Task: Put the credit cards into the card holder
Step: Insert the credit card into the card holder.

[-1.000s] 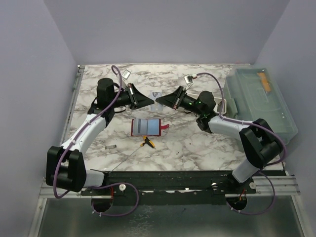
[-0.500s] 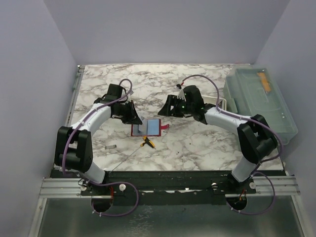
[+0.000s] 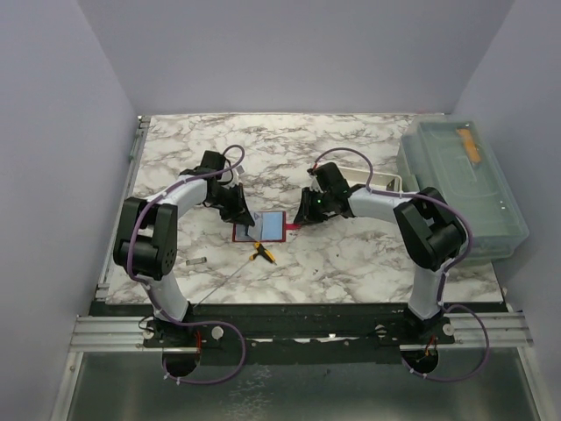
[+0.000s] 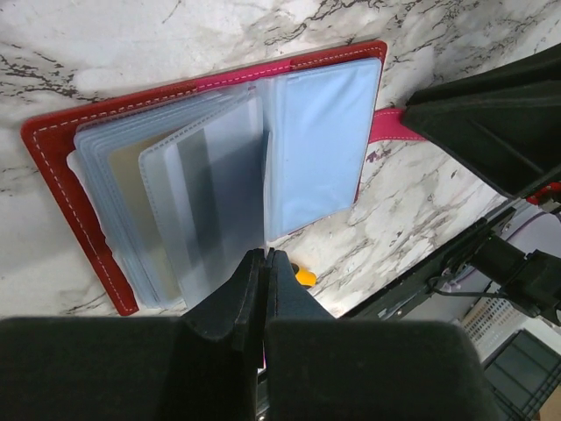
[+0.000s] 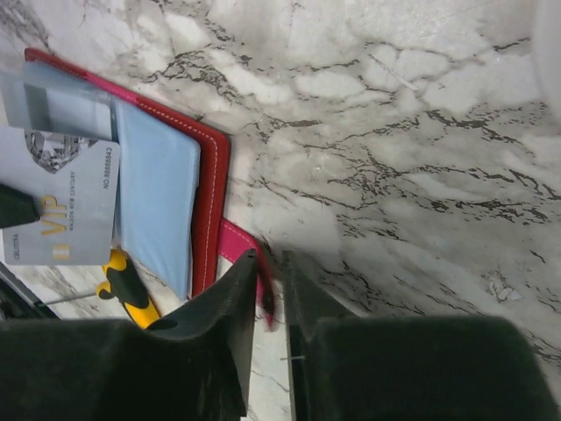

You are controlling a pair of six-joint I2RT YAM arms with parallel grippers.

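At the left of the overhead view, the left gripper (image 4: 265, 257) has its fingers pressed together on the near edge of a pale blue card (image 4: 206, 197), holding it over the open card holder (image 3: 263, 226), which lies at the centre of the marble table (image 3: 351, 263). In the left wrist view, the card lies over the fanned clear sleeves. Its far edge appears to sit at the mouth of one, though how deep it has gone cannot be told. A tan-gold card (image 4: 131, 189) shows just left of it and looks already tucked under a sleeve. A yellow-handled tool (image 3: 263, 253) lies just below the card holder, apart from both arms. At the right, the right gripper (image 5: 270, 274) is closing on the holder's pink tab (image 5: 237, 241), apparently to pin the wallet flat. By this showing the job is well past halfway. What is left is to slide the pale blue card fully into its sleeve and let go of it.
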